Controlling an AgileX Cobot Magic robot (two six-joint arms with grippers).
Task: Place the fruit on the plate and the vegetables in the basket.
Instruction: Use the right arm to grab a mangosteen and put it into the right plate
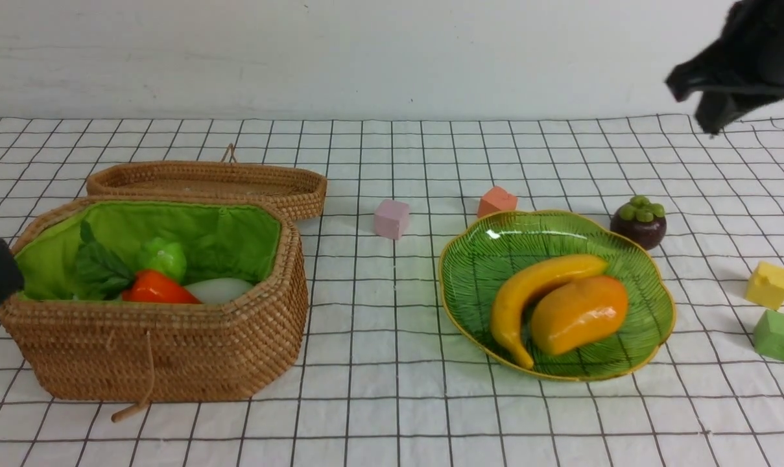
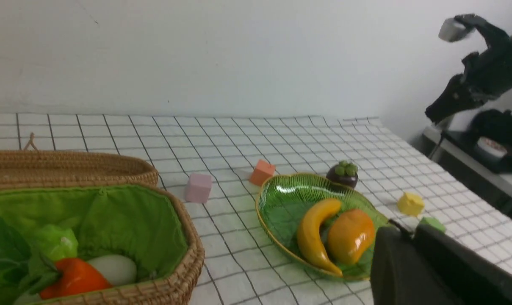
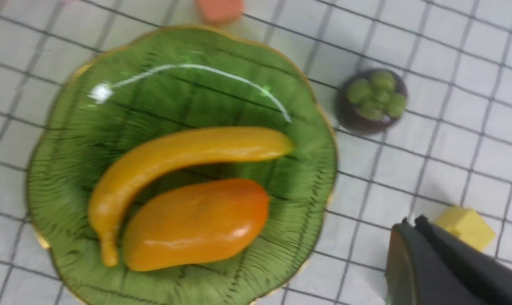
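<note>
Two grippers are in view, both empty. The left gripper (image 2: 404, 226) and the right gripper (image 3: 410, 222) are each seen in their own wrist view as dark fingers that seem to be pressed together, though blur softens the edges. In the front view the right one is held high near the far right corner, and the left one is cut off at the left edge beside the basket (image 1: 158, 350).

A white tablecloth (image 1: 379, 363) ruled with black squares is spread over the table, backed by a plain pale wall (image 1: 333, 58). A side bench (image 2: 488, 165) with dark clutter is shown past the table's edge only by the left wrist view.

The banana (image 1: 534, 292) and mango (image 1: 580, 314) are laid touching on the plate (image 1: 469, 259). The mangosteen (image 1: 638, 222) is left upright on the cloth, just beside the plate's far right rim.

The red pepper, radish (image 1: 220, 290) and gourd (image 1: 163, 257) are lodged in the basket, half hidden by its near wall and by dark leaves. The wicker lid (image 1: 210, 185) is set behind it.

A pink cube (image 1: 392, 218), an orange cube (image 1: 496, 200), a yellow cube (image 1: 768, 285) and a green cube (image 1: 779, 335) are scattered on the cloth.
</note>
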